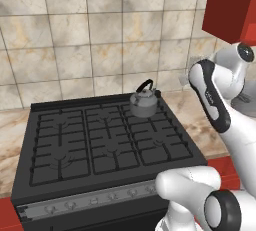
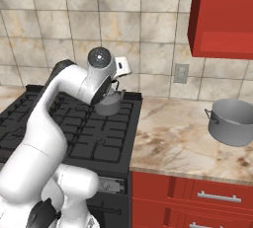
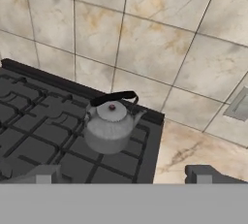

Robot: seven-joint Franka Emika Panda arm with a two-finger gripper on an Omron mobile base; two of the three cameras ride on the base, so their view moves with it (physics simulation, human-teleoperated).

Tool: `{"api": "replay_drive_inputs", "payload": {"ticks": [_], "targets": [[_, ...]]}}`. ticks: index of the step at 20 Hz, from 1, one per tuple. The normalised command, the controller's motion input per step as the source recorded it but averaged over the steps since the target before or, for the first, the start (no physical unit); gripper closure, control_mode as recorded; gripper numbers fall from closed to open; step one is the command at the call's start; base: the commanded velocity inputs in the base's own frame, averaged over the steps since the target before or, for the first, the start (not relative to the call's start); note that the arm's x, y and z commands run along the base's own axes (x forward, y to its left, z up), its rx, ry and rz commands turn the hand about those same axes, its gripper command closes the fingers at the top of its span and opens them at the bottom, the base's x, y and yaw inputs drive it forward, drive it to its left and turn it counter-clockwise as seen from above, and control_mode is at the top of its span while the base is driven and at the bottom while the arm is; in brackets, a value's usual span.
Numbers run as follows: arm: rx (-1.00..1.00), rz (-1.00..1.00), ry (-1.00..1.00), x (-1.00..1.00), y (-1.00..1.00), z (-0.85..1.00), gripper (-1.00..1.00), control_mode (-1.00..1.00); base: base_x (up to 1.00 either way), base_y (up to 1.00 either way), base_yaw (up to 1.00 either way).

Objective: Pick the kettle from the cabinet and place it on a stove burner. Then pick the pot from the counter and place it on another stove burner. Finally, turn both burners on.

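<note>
The black gas cooktop [image 1: 100,140] takes the left part of the marble table [image 2: 178,138], under the tiled wall [image 1: 75,50]. The red wall cabinet [image 2: 225,15] hangs above the table on the right. The grey pot [image 2: 232,122] stands on the table, well apart from the cooktop. The small kettle [image 3: 110,126] sits upright on the back right burner [image 1: 150,117], its spout toward the table. The claw [image 3: 121,174] is spread wide and empty, near the kettle but not touching it.

We see a kitchen: black gas cooktop with cast-iron grates [image 1: 105,145], beige tiled wall [image 1: 90,40], veined marble countertop [image 2: 173,143], bright red wall cabinet [image 2: 225,17].
</note>
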Motion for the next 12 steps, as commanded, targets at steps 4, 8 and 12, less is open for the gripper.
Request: {"api": "replay_drive_inputs", "payload": {"ticks": [4,8,12], "targets": [[0.00,0.00,-0.04,-0.56,-0.21,-0.05,-1.00,-1.00,0.00,0.00,0.00],[0.00,0.00,-0.10,-0.49,-0.20,-0.02,-1.00,-1.00,0.00,0.00,0.00],[0.00,0.00,-0.05,-0.45,-0.13,0.00,-1.00,-1.00,0.00,0.00,0.00]]}}
